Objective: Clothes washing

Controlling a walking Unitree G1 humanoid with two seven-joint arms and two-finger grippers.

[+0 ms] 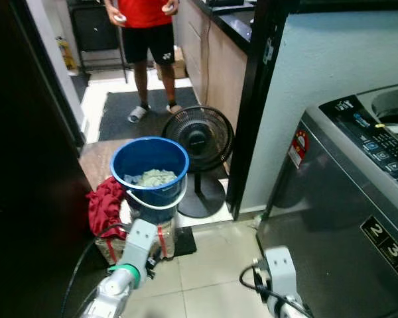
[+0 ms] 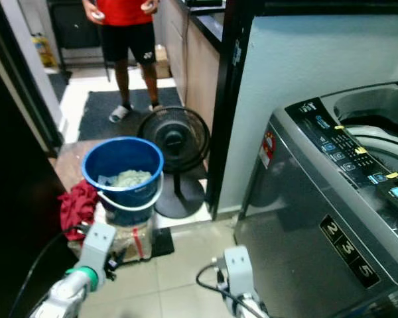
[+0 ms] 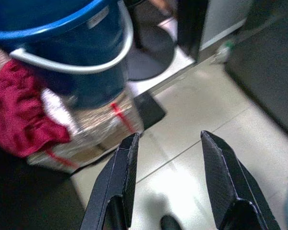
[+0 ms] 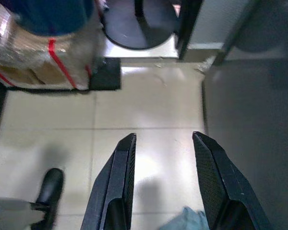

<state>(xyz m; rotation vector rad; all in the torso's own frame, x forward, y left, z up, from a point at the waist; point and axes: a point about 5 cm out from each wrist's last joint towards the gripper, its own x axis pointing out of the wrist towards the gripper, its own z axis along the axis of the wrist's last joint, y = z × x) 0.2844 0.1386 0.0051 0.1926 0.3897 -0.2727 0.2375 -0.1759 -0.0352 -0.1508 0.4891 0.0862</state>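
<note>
A blue bucket (image 1: pixel 149 165) holding pale clothes (image 1: pixel 152 177) stands on a wrapped box (image 3: pixel 96 129) on the floor ahead. A red cloth (image 1: pixel 105 202) hangs down the box's left side. The grey top-loading washing machine (image 1: pixel 345 218) is on my right, its tub (image 2: pixel 375 109) uncovered. My left gripper (image 3: pixel 169 136) is open and holds nothing; it hangs low over the tiles, just short of the box. My right gripper (image 4: pixel 163 135) is open too, above bare tile beside the machine's front. A scrap of pale blue fabric (image 4: pixel 187 220) lies below it.
A black pedestal fan (image 1: pixel 198 136) stands right behind the bucket. A person in a red shirt (image 1: pixel 146 40) stands on a dark mat farther back. A dark door (image 1: pixel 26 165) closes off the left. A small black mat (image 1: pixel 184 240) lies by the box.
</note>
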